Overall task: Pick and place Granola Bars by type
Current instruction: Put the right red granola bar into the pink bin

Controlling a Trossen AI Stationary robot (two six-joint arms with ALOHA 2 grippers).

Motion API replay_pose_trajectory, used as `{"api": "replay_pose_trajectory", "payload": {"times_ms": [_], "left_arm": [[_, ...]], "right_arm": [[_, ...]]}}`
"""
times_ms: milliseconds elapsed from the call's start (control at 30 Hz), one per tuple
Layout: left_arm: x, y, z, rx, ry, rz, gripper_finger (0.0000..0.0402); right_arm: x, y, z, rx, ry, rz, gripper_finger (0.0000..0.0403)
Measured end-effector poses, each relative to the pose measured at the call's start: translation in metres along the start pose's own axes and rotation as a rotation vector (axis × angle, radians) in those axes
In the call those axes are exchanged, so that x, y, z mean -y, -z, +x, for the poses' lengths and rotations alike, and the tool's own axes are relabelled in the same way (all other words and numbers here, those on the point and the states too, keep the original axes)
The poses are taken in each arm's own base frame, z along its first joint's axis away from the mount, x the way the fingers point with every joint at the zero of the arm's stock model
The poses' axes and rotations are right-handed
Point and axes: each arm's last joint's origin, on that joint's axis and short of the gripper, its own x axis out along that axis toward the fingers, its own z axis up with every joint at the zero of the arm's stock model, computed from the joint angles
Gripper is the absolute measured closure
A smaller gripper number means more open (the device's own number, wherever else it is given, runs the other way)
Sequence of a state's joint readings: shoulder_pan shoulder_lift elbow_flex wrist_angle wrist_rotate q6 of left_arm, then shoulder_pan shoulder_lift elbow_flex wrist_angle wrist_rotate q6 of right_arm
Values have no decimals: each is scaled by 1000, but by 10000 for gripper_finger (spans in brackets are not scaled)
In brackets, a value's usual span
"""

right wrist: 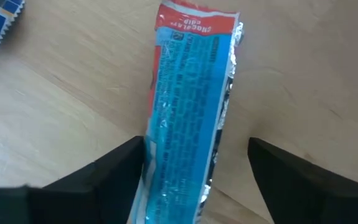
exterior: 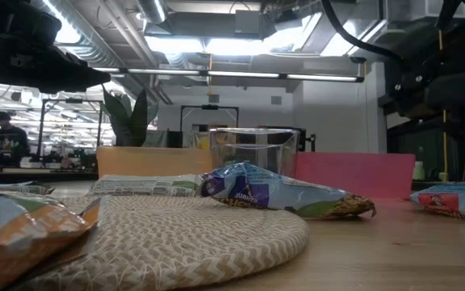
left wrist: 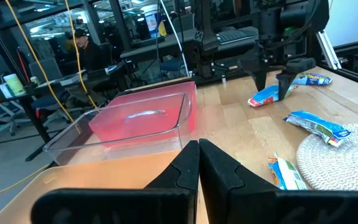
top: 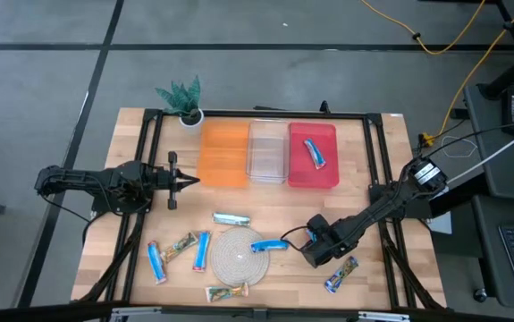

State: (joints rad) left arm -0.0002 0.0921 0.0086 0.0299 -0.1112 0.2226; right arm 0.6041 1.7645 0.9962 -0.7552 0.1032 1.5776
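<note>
My right gripper [right wrist: 194,171] is open and low over a bright blue granola bar with a red end [right wrist: 188,118], which lies flat on the wood just right of the round woven mat [top: 234,255]. Its fingers stand on either side of the bar and lie across it; the left wrist view shows them pointing down [left wrist: 275,78]. A blue-and-green bar [left wrist: 319,127] rests at the mat's rim. More bars lie near the mat: a silvery one [top: 231,217], two blue [top: 201,250], [top: 155,262], and a green-gold one [top: 178,248]. My left gripper [left wrist: 197,165] is shut and waits near the orange bin. My right gripper has one finger [right wrist: 126,165] right against the blue bar's long edge [right wrist: 149,149], coming from above. Whether it touches the wrapper, I cannot tell. The other finger [right wrist: 272,165] stands apart from the bar.
The orange bin [top: 223,154], clear bin [top: 268,152] and red bin [top: 328,170] stand in a row at the far side, and the red one holds a blue bar [top: 315,152]. A potted plant [top: 183,98] stands at the far left corner. More bars lie near the front edge [top: 341,274], [top: 225,292].
</note>
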Motion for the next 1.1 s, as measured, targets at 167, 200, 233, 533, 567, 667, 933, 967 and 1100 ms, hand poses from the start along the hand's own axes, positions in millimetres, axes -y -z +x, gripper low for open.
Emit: {"api": "replay_pose_trajectory", "payload": {"times_ms": [167, 200, 233, 533, 567, 667, 933, 967, 1100], "left_arm": [[0, 0, 0, 0, 0, 0, 398], [0, 0, 0, -1, 0, 0, 398], [0, 0, 0, 0, 0, 0, 398], [0, 0, 0, -1, 0, 0, 398], [0, 0, 0, 0, 0, 0, 398], [0, 0, 0, 0, 0, 0, 398], [0, 0, 0, -1, 0, 0, 398], [0, 0, 0, 0, 0, 0, 398], [0, 0, 0, -1, 0, 0, 398]], "right_arm": [[0, 0, 0, 0, -2, 0, 172], [0, 0, 0, 0, -2, 0, 184], [0, 0, 0, 0, -2, 0, 196], [0, -5, 1, 1, 0, 5, 285], [0, -5, 1, 0, 0, 6, 293], [0, -6, -2, -6, -10, 3, 312], [7, -8, -27, 4, -73, 9, 338], [8, -9, -32, 10, -81, 11, 339], [17, -12, -50, 64, -112, 17, 340]]}}
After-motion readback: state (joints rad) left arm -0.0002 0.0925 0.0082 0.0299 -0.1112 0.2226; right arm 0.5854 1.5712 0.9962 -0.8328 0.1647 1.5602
